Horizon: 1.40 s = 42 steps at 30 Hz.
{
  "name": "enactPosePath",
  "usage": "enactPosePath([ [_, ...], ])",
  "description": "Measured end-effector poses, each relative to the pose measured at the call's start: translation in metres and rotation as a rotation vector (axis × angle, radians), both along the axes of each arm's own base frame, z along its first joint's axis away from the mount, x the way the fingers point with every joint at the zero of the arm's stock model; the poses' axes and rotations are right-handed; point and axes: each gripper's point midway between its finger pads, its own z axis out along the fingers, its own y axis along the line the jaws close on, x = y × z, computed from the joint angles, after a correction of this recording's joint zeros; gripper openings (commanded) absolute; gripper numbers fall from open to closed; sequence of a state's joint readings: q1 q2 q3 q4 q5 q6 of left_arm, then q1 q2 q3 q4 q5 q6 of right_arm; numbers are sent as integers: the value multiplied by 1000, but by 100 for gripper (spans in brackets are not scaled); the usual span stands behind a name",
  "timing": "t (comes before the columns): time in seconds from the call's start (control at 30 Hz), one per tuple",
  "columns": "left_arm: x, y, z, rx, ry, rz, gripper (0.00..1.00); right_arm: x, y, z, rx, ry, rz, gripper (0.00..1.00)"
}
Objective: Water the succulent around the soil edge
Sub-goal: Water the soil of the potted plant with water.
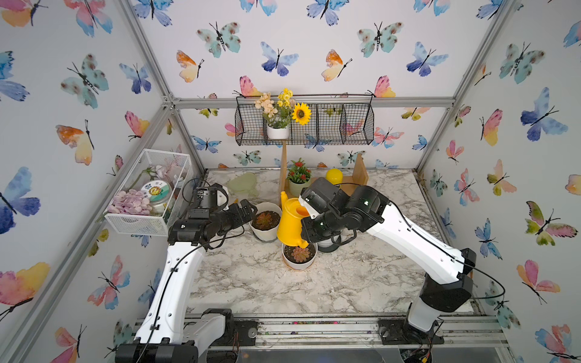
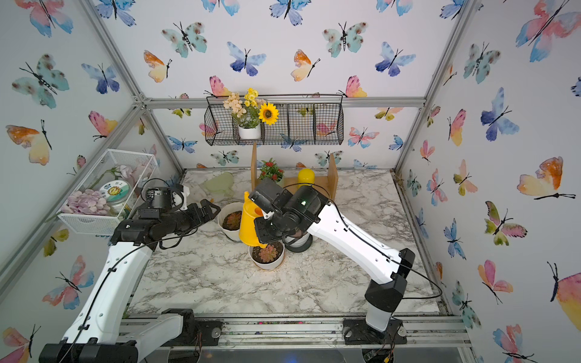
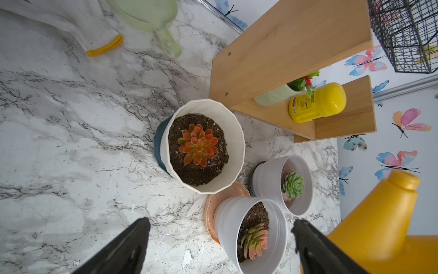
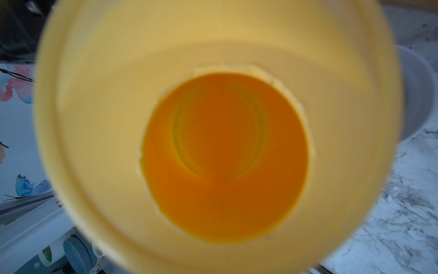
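Approach step: your right end effector [image 1: 306,212] clamped the watering can [image 1: 290,220], left end effector [image 1: 252,210] stood wide; the can apparently next needed tipping over the soil edge [image 3: 189,178].

Both top views share the whole tabletop [image 1: 251,283] from high above; left wrist looks down nearer, right wrist abuts the watering can [image 4: 99,118].

Succulent [image 3: 198,144]: orange-red rosette, mid-frame in the left wrist view. Soil edge [image 3: 192,176]: dark crumbly ring inside cream ribbed pot [image 3: 233,151].
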<state>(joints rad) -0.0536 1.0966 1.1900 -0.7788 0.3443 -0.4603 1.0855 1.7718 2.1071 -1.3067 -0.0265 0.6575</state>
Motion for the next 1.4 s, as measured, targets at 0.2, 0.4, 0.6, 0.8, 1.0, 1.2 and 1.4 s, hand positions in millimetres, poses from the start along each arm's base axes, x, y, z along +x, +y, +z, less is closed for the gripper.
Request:
enactPosePath([
  [0.2, 29, 1, 31, 6, -44, 0, 99, 11, 13, -21, -84, -21, -5, 1],
  [0.4, 43, 1, 41, 15, -62, -5, 99, 20, 15, -33, -134, -39, -26, 1],
  [0.6, 45, 4, 38, 17, -54, 0, 99, 25, 20, -34, -135, -50, -32, 1],
  [0.8, 48, 9, 35, 21, -48, 11, 99, 28, 33, -41, -126, -39, -24, 1],
  [1.0, 53, 14, 26, 22, -28, 24, 99, 24, 40, -44, -105, -11, -14, 1],
  [1.2, 57, 11, 11, 9, -5, 5, 99, 20, 49, -45, -73, 21, -3, 1],
  [1.4, 57, 10, -5, 12, 22, 0, 99, 19, 58, -58, -75, 58, 3, 1],
])
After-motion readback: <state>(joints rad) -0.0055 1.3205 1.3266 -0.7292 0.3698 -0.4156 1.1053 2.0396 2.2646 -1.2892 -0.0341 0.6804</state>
